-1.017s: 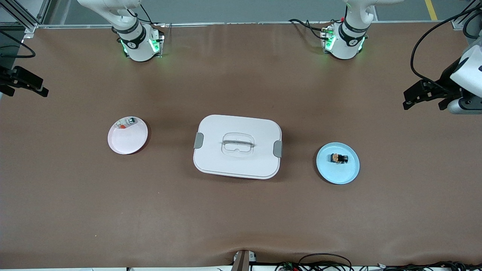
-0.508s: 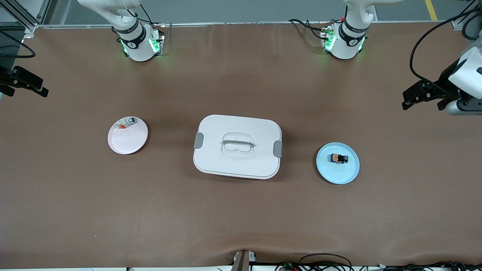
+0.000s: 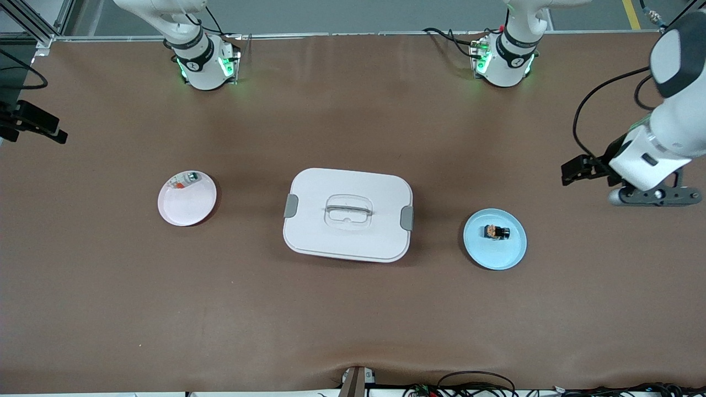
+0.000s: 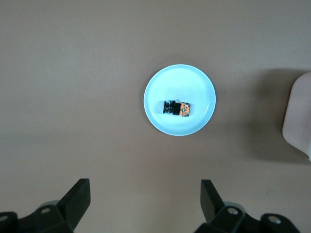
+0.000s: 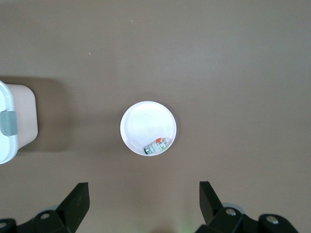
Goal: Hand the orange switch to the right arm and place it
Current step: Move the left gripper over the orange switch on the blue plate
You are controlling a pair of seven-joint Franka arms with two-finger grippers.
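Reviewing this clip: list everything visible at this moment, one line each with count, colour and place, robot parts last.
orange switch: 1, black with an orange-tan face, lying on the blue plate.
blue plate: 1, light blue, on the table toward the left arm's end.
pink plate: 1, pale pink, on the table toward the right arm's end.
whitish part: 1, whitish with a red-orange patch and a green bit, at the pink plate's rim nearest the robots' bases.
lidded box: 1, white with grey side latches and a clear handle, mid-table between the plates.
table: 1, brown surface.
left gripper: 1, black, open, empty, over bare table near the blue plate.
right gripper: 1, black, open, empty, waiting at the table's edge.
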